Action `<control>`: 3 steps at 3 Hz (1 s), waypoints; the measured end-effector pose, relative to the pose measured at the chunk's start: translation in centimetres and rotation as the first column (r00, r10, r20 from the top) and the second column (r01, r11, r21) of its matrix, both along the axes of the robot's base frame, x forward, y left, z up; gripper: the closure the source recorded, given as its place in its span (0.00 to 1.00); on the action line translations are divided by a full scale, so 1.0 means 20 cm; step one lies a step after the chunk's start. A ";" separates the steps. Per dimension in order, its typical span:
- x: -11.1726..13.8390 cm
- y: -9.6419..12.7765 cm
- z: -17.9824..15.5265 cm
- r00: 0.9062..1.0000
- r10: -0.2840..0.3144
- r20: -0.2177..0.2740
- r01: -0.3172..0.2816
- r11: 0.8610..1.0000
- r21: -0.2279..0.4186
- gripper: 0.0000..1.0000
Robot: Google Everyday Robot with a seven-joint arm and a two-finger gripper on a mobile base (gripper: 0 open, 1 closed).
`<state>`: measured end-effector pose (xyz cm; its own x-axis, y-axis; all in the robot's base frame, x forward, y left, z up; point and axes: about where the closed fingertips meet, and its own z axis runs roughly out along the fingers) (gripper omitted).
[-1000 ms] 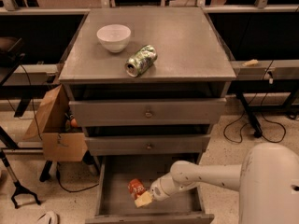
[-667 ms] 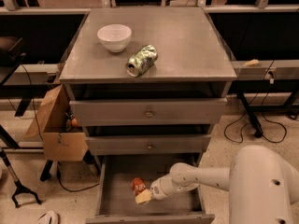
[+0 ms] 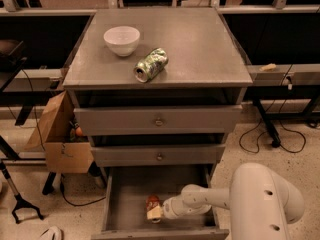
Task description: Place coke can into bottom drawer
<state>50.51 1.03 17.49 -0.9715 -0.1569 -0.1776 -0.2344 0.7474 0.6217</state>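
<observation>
Pincer (image 3: 154, 212) is down inside the bottom drawer (image 3: 125, 199), right against the coke can (image 3: 153, 202), on a pale arm (image 3: 200, 200) reaching in from the right. Its grip cannot be told: it sits at the can's near side, but whether it clamps the can or has let go does not show.

Left to right:

- **Box:** A cardboard box (image 3: 60, 139) stands on the floor beside the cabinet and is not involved.
- **Surface:** On the surface (image 3: 200, 49) are a white bowl (image 3: 121, 39) and, just right of it, a green can (image 3: 150, 64) lying on its side. Neither belongs to the job.
- **Upper drawers:** The two upper drawers (image 3: 159, 120) are closed.
- **Bottom drawer:** It is pulled out, with the coke can low within its walls, a little left of the middle and toward the front. I cannot tell whether the can rests on the drawer floor or hangs just above it, nor whether it is upright.

Assessment: the carry looks done, since the can is inside the right compartment. What appears left is a confirmed set-down, the release if it has not happened yet, and lifting the arm clear of the drawer front without knocking the can over. Closing the drawer is not asked for.
</observation>
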 end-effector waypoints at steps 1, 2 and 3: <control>0.01 -0.01 -0.10 0.995 -0.099 0.004 0.098 0.993 0.062 0.59; 0.05 0.00 -0.11 0.990 -0.140 0.036 0.134 0.981 0.139 0.35; 0.08 -0.01 -0.06 0.987 -0.143 0.074 0.129 0.978 0.165 0.12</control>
<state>52.08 0.82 16.25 -0.9622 0.0122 -0.2721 -0.1944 0.6691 0.7173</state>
